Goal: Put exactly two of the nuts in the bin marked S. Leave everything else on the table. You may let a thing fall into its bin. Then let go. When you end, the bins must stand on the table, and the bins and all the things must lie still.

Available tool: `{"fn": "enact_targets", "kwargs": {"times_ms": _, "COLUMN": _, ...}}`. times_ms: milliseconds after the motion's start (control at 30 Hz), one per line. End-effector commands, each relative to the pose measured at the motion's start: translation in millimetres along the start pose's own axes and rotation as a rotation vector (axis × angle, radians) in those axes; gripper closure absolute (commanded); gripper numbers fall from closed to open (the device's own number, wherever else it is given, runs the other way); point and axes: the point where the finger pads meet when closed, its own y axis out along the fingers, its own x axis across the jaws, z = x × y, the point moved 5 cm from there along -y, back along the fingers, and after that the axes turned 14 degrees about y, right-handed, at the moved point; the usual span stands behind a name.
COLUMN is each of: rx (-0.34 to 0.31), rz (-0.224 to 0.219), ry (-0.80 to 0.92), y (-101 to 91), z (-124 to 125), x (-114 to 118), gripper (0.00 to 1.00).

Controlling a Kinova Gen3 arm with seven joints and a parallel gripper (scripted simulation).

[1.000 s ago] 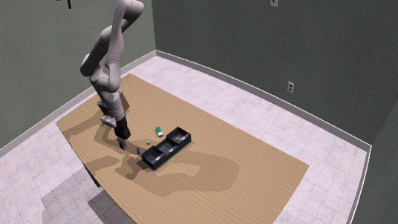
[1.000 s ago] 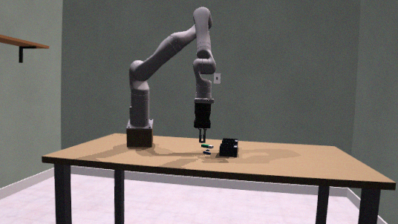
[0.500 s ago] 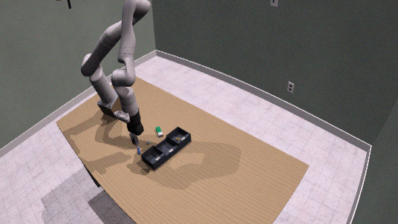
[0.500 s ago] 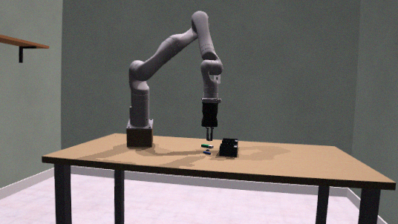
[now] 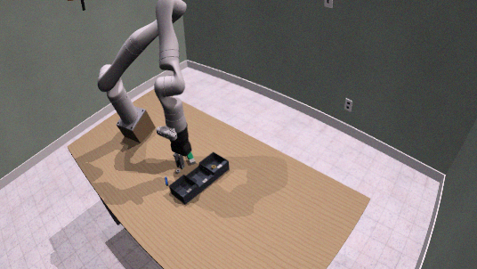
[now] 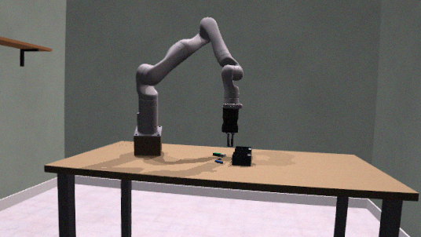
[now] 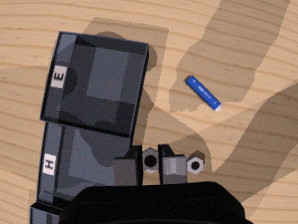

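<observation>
hand (image 7: 150, 161) pinching a nut (image 7: 150, 160); three-compartment bin row (image 5: 192, 189) beside it on bench (image 5: 285, 214); far compartment is empty

Small white labels stand on the rim of the dark bins (image 7: 100, 90) in the wrist view. The label (image 7: 59, 76) on the far bin seems to read E, and the next label (image 7: 49, 161) seems to read H; a third one at the picture's edge is not readable.
</observation>
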Motion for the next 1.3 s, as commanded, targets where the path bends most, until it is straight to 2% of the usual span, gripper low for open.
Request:
{"fn": "enact_targets", "kwargs": {"times_ms": 0, "rx": 0.008, "rz": 0.005, "ry": -0.029, "y": 0.5, "z": -20.3, "x": -9.7, "gripper": 0.66}}
{"fn": "enact_targets", "kwargs": {"times_ms": 167, "rx": 0.008, "rz": 0.005, "ry": -0.029, "y": 0.7, "z": -44.6, "x": -20.1, "gripper": 0.66}}
{"fn": "enact_targets", "kwargs": {"times_ms": 200, "rx": 0.008, "rz": 0.006, "ry": 0.021, "y": 0.7, "z": -50.2, "x": -22.6, "gripper": 0.66}}
{"fn": "enact_targets", "kwargs": {"times_ms": 267, "rx": 0.008, "rz": 0.006, "ry": 0.021, "y": 0.7, "z": -50.2, "x": -22.6, "gripper": 0.66}}
{"fn": "enact_targets", "kwargs": {"times_ms": 433, "rx": 0.007, "rz": 0.006, "ry": 0.233, "y": 0.8, "z": -77.7, "x": -34.4, "gripper": 0.66}}
{"fn": "enact_targets", "kwargs": {"times_ms": 700, "rx": 0.007, "rz": 0.007, "ry": 0.233, "y": 1.0, "z": -119.6, "x": -52.5, "gripper": 0.66}}
{"fn": "enact_targets", "kwargs": {"times_ms": 1267, "rx": 0.007, "rz": 0.006, "ry": 0.233, "y": 1.0, "z": -118.6, "x": -52.1, "gripper": 0.66}}
